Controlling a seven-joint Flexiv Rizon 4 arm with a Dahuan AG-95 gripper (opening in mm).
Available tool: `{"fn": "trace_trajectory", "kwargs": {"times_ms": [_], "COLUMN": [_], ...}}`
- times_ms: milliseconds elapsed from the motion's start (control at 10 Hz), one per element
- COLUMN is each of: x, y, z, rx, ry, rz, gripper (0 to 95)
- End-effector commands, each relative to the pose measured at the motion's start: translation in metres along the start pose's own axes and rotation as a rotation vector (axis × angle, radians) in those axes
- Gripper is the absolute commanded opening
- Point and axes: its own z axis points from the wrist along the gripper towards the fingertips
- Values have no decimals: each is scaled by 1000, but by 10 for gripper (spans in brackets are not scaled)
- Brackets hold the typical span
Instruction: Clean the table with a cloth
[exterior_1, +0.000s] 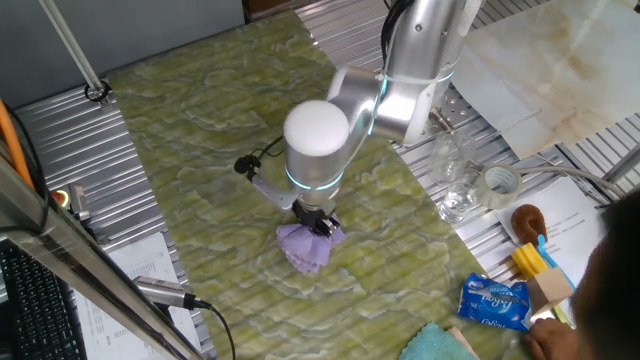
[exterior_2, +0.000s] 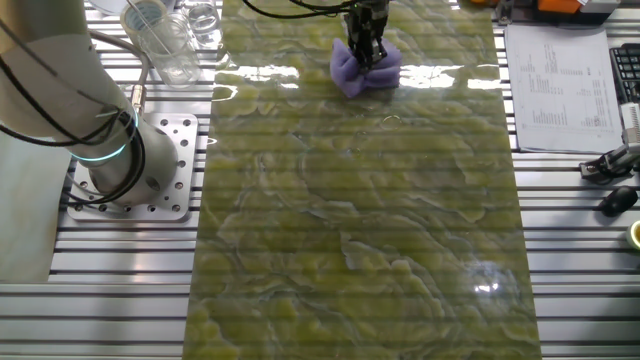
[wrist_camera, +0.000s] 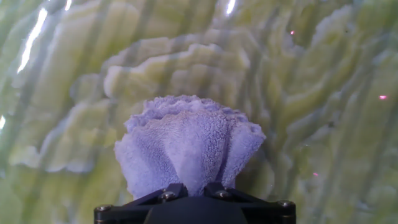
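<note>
The lilac-purple cloth (exterior_1: 306, 246) hangs crumpled over the green-yellow marbled table (exterior_1: 220, 140), held in my gripper (exterior_1: 316, 222). The gripper is shut on the cloth, pinching its gathered middle. In the other fixed view the cloth (exterior_2: 352, 70) is at the far end of the table (exterior_2: 360, 230) with the gripper (exterior_2: 366, 52) holding it. In the hand view the cloth (wrist_camera: 186, 146) fans out just ahead of the gripper (wrist_camera: 190, 190) over the table (wrist_camera: 311, 93).
Clear plastic cups (exterior_1: 455, 180), a tape roll (exterior_1: 500, 182), a brown brush (exterior_1: 527, 218) and a blue tissue packet (exterior_1: 493, 302) lie on the ribbed metal to the right, and a teal cloth lies on the near right part of the marbled table. Papers (exterior_2: 555, 85) and the robot base (exterior_2: 120, 165) flank the table.
</note>
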Motion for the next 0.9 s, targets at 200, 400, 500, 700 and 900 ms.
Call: {"fn": "trace_trajectory", "kwargs": {"times_ms": [200, 400, 500, 700, 900], "x": [4, 5, 7, 9, 9], "y": [-10, -14, -18, -26, -31], "z": [0, 0, -1, -1, -1], "rx": [-2, 2, -1, -10, -23], "ry": [-2, 5, 11, 22, 11], "rz": [-24, -58, -59, -67, -61], "gripper": [0, 0, 0, 0, 0]}}
